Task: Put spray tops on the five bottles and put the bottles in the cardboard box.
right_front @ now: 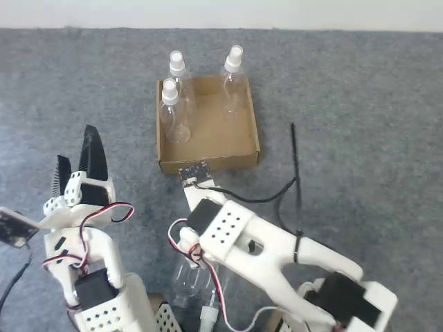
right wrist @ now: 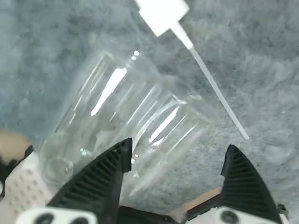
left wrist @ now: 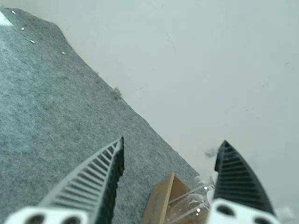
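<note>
Right gripper (right wrist: 178,143) hovers wide open, empty, over two uncapped bottles (right wrist: 117,107) lying by a loose top (right wrist: 163,14); three capped bottles (right_front: 174,111) stand in box (right_front: 208,162), so two remain to do.

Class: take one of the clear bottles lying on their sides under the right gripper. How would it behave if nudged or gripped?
The bottle is round and on its side, so it would probably roll, though the fuzzy carpet may slow it. It looks empty, so likely light. Its glossy wall might slip in the right gripper.
</note>
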